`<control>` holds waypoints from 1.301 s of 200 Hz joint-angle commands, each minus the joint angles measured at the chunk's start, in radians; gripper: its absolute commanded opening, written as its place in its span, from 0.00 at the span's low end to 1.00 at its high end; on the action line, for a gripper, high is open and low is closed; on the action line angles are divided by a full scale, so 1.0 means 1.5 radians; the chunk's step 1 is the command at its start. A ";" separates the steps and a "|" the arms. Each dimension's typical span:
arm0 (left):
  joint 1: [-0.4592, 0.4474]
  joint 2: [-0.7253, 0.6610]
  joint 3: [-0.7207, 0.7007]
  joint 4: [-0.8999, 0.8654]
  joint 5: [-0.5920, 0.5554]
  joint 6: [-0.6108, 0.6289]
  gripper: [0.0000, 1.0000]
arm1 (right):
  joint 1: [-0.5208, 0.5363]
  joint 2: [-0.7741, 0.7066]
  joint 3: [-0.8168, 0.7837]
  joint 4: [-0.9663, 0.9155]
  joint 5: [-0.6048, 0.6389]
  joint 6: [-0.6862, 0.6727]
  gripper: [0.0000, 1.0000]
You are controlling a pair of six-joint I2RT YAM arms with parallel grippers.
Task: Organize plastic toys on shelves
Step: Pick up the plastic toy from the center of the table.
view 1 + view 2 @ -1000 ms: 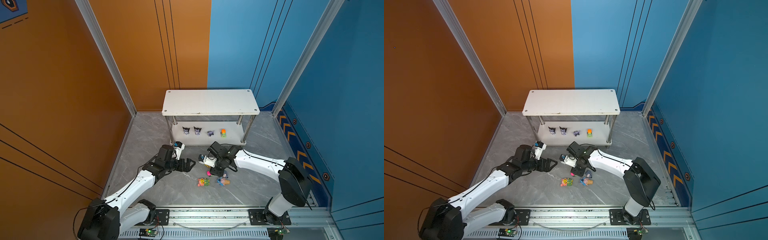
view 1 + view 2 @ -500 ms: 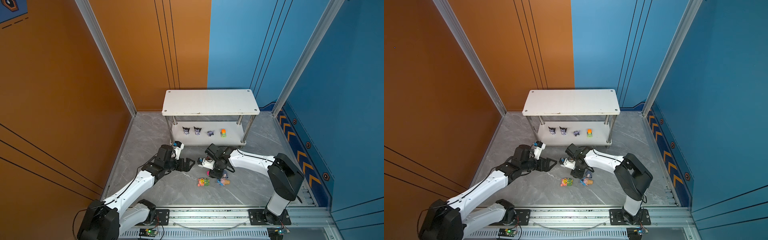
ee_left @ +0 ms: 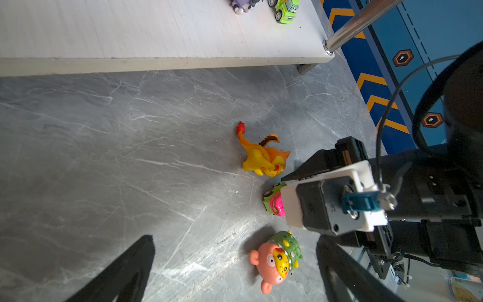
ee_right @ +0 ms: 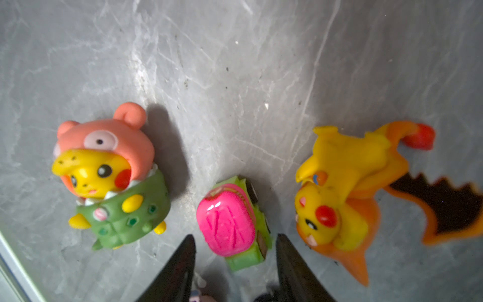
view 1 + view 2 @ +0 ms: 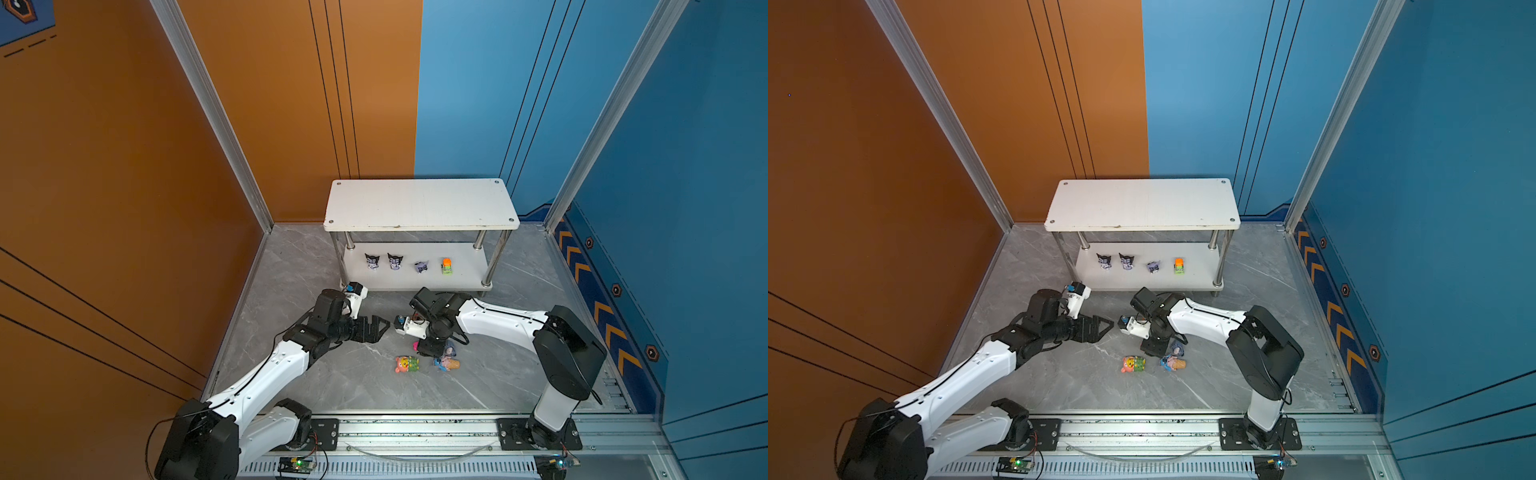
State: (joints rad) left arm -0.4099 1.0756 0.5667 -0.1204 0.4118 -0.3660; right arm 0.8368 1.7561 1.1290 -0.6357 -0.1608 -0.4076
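The right pincer points down at the pink car, which lies on the counter in front of the rack. Its jaws are partly open and straddle the car with a sliver of gap on each side, so nothing is gripped. The left pincer hovers just beside it, also in front of the rack, spread wide and empty.

What could go wrong:
- **Slipping:** the car's pink roof is domed and glossy, so a squeeze placed high may squirt it out. It also has wheels and could roll.
- **Knocking a neighbour:** the dragon lies close to one jaw, and a skewed closing would likely shove it. The pink toy has more room. The cone toy sits near the arm, further from the rack.
- **Collision:** the two arms are close, and a careless lift could bump them.
- **Tight shelf:** two horned toys, a purple toy and an orange car already line the rack's lower board. The top board hangs low over them, so a hasty reach could topple the row.

The counter is grey, white-veined marble-look and shiny. Orange and blue walls meet behind the rack, framed by aluminium posts. A chevron strip runs along the blue side, and a rail edges the counter opposite the rack.
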 commanded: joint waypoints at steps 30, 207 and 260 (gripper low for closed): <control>0.011 0.008 -0.002 0.009 0.018 -0.002 0.98 | -0.003 -0.003 0.014 0.023 0.008 -0.001 0.57; 0.014 0.007 -0.002 0.010 0.022 -0.003 0.98 | -0.006 0.022 -0.010 0.022 0.007 0.015 0.44; 0.014 0.007 -0.002 0.010 0.023 -0.003 0.98 | -0.008 0.017 -0.023 0.033 0.003 0.028 0.36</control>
State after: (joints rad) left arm -0.3992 1.0809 0.5667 -0.1192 0.4236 -0.3664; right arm 0.8299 1.7805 1.1172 -0.6010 -0.1574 -0.3882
